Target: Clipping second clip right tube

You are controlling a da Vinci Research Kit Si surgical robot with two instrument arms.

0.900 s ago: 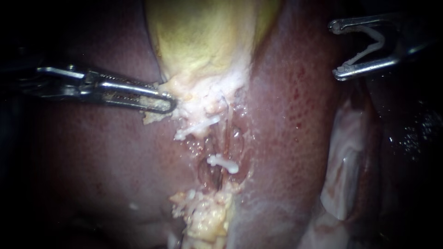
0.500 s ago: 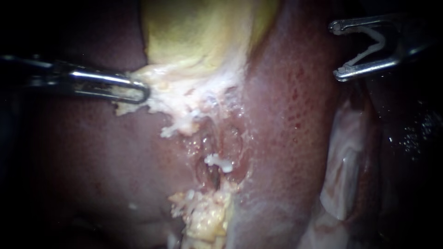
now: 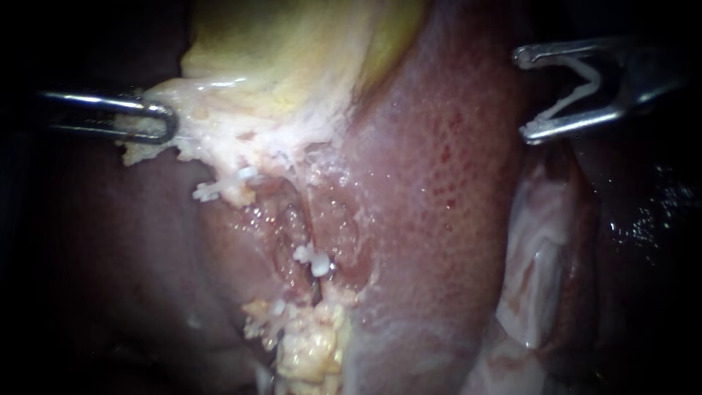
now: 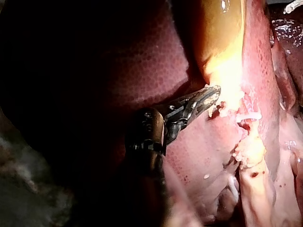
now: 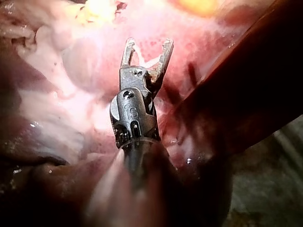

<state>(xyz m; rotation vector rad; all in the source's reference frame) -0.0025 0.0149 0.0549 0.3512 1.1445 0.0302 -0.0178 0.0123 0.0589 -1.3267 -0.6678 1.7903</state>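
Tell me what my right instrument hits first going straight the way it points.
Probably the liver, just ahead of the right instrument and its clip; gallbladder lies beyond. Depth is unclear.

Open white V-shaped clip (image 3: 598,77), unapplied

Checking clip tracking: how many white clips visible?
3 white plastic clips: one below the pale gallbladder edge, one above the yellow fat, one held in the right tool. Tissue may hide others.

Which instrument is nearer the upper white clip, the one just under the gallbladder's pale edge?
Left. The left instrument grips pale tissue just up-left of the upper clip; the right instrument, holding a spare clip between its jaws, hangs far off across the liver.
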